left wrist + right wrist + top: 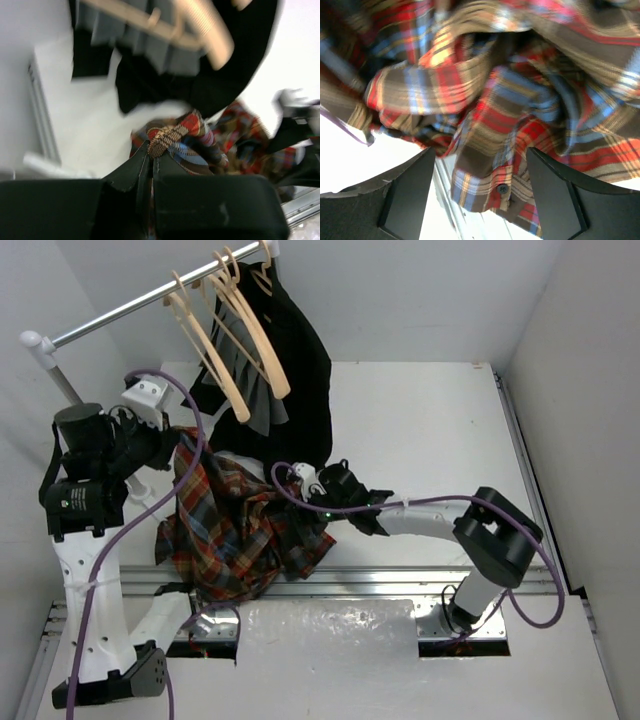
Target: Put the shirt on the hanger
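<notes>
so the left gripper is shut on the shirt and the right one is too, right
No: the right gripper is open, jaws apart around the shirt, as the right wrist view shows. The left gripper is shut on the shirt.

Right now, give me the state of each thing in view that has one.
plaid shirt, bunched, on no hanger.
left gripper, shut on a fold of the plaid shirt.
right gripper, open at the shirt's hem.
front tan hanger, hooked on the rail, bare of the shirt.
black garment, hanging from the rail.
grey garment, hanging beside it.
</notes>
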### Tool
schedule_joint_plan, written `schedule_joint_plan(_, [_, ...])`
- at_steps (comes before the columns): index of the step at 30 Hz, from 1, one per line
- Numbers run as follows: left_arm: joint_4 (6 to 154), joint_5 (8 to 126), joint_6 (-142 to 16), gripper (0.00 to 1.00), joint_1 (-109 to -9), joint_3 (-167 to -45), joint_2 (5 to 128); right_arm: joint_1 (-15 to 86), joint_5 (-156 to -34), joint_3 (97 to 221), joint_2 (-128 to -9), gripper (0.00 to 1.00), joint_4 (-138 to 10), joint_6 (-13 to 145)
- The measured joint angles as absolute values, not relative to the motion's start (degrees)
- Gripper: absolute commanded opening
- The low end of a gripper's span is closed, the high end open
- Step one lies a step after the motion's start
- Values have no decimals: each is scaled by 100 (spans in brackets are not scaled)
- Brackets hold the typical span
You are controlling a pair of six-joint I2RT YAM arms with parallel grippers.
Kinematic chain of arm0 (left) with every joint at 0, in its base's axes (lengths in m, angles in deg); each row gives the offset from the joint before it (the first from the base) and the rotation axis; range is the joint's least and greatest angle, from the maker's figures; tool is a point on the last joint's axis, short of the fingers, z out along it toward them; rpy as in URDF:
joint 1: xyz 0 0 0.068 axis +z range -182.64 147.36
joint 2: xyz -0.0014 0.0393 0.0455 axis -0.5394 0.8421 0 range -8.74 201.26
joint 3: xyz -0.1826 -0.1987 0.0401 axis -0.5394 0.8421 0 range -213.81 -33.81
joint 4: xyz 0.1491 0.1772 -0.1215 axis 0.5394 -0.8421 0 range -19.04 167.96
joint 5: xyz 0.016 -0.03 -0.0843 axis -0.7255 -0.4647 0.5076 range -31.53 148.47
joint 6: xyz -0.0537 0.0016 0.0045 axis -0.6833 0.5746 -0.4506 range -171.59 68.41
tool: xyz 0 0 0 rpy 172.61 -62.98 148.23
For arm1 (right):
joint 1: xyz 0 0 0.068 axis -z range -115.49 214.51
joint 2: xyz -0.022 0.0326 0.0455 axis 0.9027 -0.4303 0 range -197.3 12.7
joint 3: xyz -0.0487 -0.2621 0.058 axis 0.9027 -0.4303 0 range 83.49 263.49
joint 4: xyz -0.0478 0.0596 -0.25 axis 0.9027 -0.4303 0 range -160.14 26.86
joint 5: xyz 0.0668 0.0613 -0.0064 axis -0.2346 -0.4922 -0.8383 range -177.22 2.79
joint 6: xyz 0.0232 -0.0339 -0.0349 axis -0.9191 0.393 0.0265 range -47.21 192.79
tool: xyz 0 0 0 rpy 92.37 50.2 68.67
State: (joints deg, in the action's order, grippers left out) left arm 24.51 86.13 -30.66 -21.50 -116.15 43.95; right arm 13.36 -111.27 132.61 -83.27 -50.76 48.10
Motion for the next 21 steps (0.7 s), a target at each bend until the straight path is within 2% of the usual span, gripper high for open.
schedule_joint_plan(4, [2309,7911,-2964,0,-2159,-10864,4214,888,-10860,12781,-7894,78,-4698,5581])
schedule_joint_plan(8, [2160,7520,-2966,0,-2168,-10402,4268,214,-10591,12614,-7758,79,-4364,7516])
schedule_joint_plan(13, [2195,7135,-3012,0,-2174,-10280,4321,92,-10307,12962,-8362,80,-4206,9312])
schedule_joint_plan(21, [2322,6899,-3117,0,-2179,-10127,4246,-120,-9636,13692,-9109,81,-4042,10396])
